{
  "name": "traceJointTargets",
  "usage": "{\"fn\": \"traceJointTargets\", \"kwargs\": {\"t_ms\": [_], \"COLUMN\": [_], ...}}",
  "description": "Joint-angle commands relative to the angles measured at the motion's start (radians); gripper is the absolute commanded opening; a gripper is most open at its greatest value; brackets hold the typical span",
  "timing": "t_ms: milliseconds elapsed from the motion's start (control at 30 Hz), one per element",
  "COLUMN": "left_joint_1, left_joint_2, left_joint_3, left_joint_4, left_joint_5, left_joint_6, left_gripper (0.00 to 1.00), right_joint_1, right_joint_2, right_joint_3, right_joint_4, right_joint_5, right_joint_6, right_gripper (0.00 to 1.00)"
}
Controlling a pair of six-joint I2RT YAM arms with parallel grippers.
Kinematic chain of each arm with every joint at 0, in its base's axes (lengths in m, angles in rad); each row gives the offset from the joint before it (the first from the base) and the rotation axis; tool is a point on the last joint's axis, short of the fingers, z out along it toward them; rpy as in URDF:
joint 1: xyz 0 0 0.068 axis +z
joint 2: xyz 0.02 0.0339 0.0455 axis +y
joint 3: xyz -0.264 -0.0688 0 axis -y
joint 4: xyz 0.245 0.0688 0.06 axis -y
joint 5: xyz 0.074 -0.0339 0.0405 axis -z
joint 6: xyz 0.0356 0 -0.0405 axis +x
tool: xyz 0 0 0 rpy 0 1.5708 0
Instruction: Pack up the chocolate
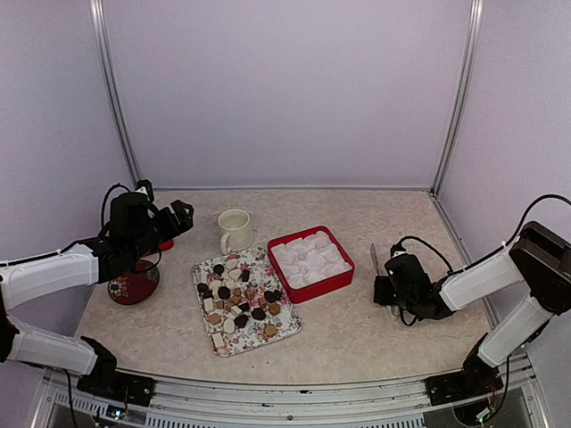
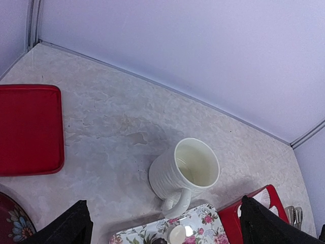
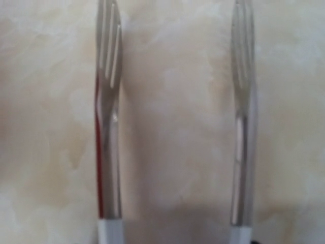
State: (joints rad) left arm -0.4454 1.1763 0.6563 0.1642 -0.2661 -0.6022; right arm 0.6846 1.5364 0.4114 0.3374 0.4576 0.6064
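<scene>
The chocolate (image 1: 236, 299), several dark, tan and cream pieces, lies on a floral tray (image 1: 287, 332) mid-table. One cream piece (image 2: 177, 234) shows in the left wrist view. Right of the tray, a red box (image 1: 308, 290) holds white paper liners. My left gripper (image 1: 178, 218) hovers open at the left, above the table, its black fingertips (image 2: 76, 226) wide apart and empty. My right gripper (image 1: 385, 290) is low over the handle end of metal tongs (image 1: 374, 259). The two tong arms (image 3: 107, 127) run up the right wrist view, spread apart. That gripper's own fingers are out of frame.
A white mug (image 1: 235, 230) stands just behind the tray, handle toward it (image 2: 185, 173). A dark red patterned plate (image 1: 134, 283) sits under the left arm, with a red lid (image 2: 28, 129) lying flat behind it. Walls close in the table at the back and sides.
</scene>
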Motion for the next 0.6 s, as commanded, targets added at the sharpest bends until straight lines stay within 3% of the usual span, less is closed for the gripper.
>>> {"fn": "traceJointTargets", "kwargs": {"t_ms": [0,233,367,433,567], "left_joint_1": [-0.003,-0.001,-0.002,-0.003,-0.003], "left_joint_2": [-0.011,-0.009,-0.003,-0.003,-0.004], "left_joint_3": [-0.007,-0.012,-0.011,-0.012,-0.017], "left_joint_4": [0.011,0.019,0.027,0.026,0.034], "left_joint_5": [-0.010,-0.009,0.002,0.002,0.002], "left_joint_6": [0.009,0.013,0.008,0.009,0.012], "left_gripper": [0.99,0.99,0.99,0.99,0.99], "right_joint_1": [0.010,-0.002,-0.048,-0.067,-0.081], "right_joint_2": [-0.010,-0.239,-0.357,-0.399,-0.415], "right_joint_3": [-0.005,0.000,0.005,0.028,0.045], "right_joint_4": [-0.095,-0.227,-0.266,-0.315,-0.407], "right_joint_5": [-0.040,-0.035,-0.136,-0.149,-0.124], "right_joint_6": [0.042,-0.036,-0.068,-0.085,-0.059], "right_gripper": [0.62,0.51,0.47,0.48,0.60]}}
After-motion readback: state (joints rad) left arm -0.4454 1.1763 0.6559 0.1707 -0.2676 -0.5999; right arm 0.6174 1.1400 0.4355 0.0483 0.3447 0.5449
